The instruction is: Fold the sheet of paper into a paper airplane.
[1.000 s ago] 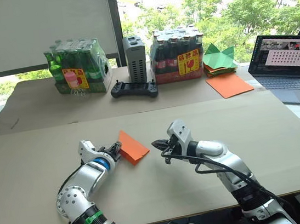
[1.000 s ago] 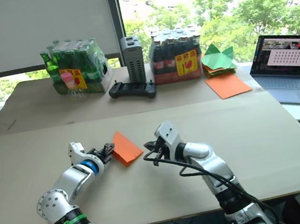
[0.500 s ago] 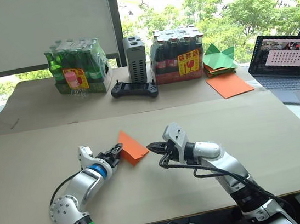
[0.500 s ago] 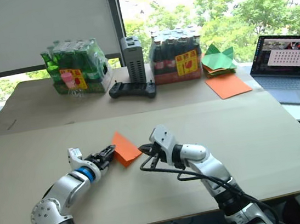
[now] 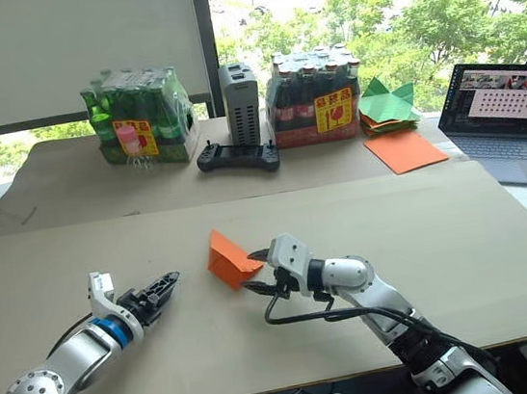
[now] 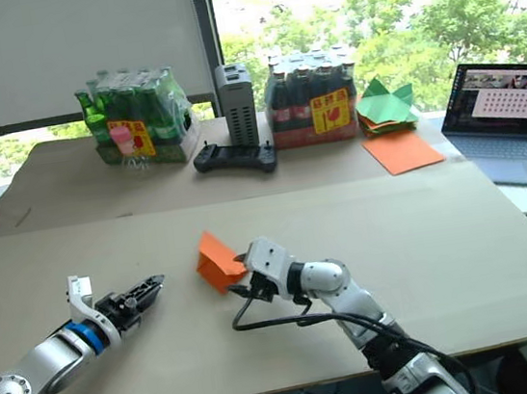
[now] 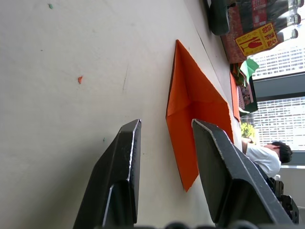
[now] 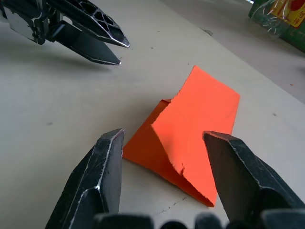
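Bare table [image 5: 77, 255] separates left gripper [image 5: 166, 285] from folded sheet of paper [image 5: 228, 260]; right gripper [image 5: 255, 259] crowds its other side.

Tabletop [image 5: 79, 270] lying covered in tan board. Along the far edge, a shrink-wrapped pack of green bottles [image 5: 137, 118] sitting left of a grey upright box [image 5: 237, 90], with a pack of dark bottles [image 5: 313, 95] right of it. A black handheld controller [image 5: 237, 156] lying in front of the box. Green paper pieces [image 5: 385, 103] piling up beside a smooth orange sheet [image 5: 404, 151]. An open laptop [image 5: 507, 118] showing a lit screen at far right.
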